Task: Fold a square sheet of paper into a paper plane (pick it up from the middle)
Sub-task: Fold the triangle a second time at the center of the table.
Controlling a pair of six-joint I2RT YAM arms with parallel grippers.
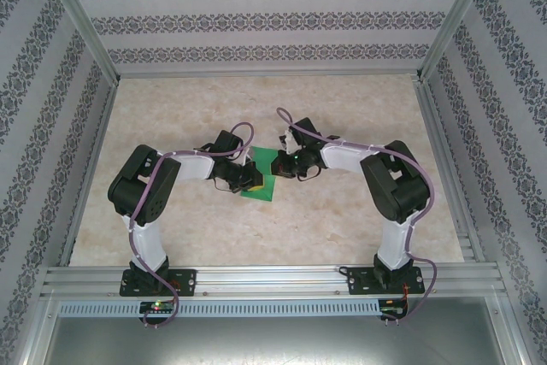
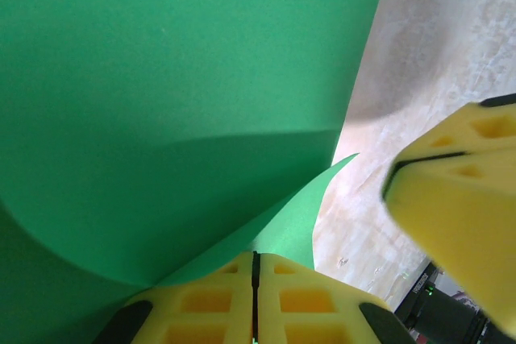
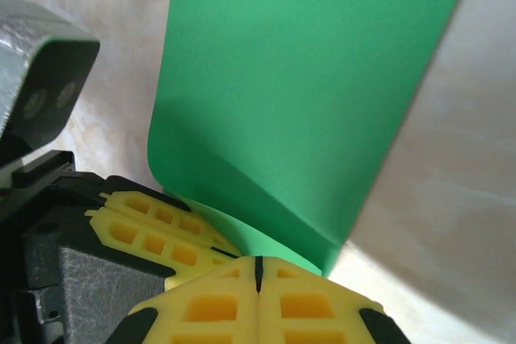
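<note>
The left jaws and right jaws are both closed, close together, only the left pinching the square sheet of paper [image 1: 258,190] near the middle of the table [image 1: 256,100]. The sheet bows away from the grip, already folded to a narrow strip. This looks like the pick-up for a later fold. Next, opposite edges must meet squarely before pressing.

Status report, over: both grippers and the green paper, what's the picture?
Left gripper shut on the square sheet of paper. Right gripper shut too but empty, the two close together. Sheet curled up off the table. No obstacle seen.
</note>
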